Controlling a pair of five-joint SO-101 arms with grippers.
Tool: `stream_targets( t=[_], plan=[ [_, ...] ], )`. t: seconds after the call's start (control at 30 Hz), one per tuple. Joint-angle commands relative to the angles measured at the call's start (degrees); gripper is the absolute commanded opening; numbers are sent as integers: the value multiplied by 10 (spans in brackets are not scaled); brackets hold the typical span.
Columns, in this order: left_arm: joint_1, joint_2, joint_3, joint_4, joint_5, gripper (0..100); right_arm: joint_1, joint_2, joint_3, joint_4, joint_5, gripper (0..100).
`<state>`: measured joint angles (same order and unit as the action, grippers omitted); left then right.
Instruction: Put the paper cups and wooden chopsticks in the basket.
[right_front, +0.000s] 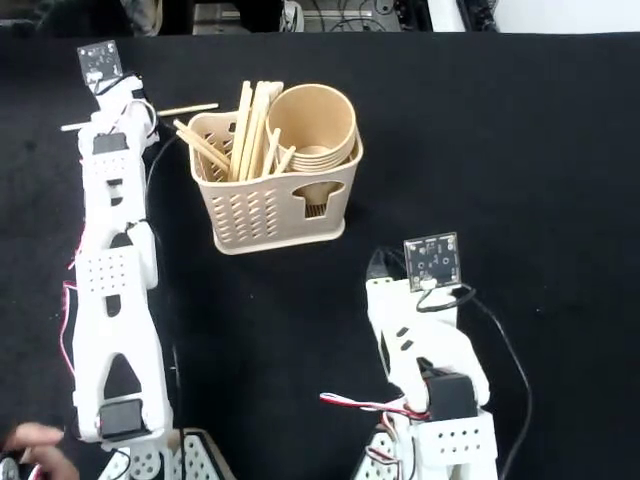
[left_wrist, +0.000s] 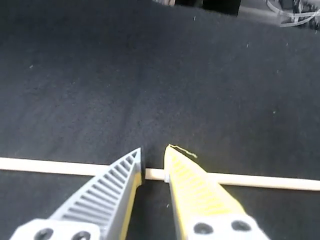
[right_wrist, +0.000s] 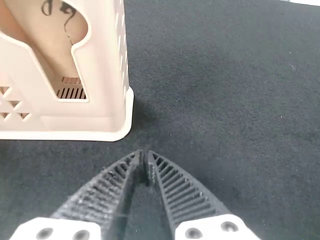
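The chopstick (left_wrist: 260, 182) is lying on the counter (left_wrist: 150, 75): light, stiff, probably prone to rolling, so a mid-length pinch suits. Left jaws are hovering there, slightly parted, empty; right jaws are sitting closed, empty.

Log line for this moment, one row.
left gripper: slightly open over chopstick on table | right gripper: shut, empty | cups in basket
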<state>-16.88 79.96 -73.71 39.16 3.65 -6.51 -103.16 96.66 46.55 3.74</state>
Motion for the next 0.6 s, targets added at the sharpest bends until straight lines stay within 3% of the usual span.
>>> stream_targets(
  t=[0.0, 0.23, 0.33, 0.5, 0.57],
  plan=[
    [-18, -29, 4, 97, -7, 87, 6, -49, -2, 2, 2, 18],
    [-18, -56, -160, 375, -11, 87, 7, -49, -2, 2, 2, 18],
    [-11, -61, -223, 479, -68, 87, 7, -49, -2, 2, 2, 18],
    [-1, -86, -210, 609, -177, 84, 7, -49, -2, 2, 2, 18],
    [-9, -90, -198, 619, -191, 84, 7, -49, -2, 2, 2, 18]
  ],
)
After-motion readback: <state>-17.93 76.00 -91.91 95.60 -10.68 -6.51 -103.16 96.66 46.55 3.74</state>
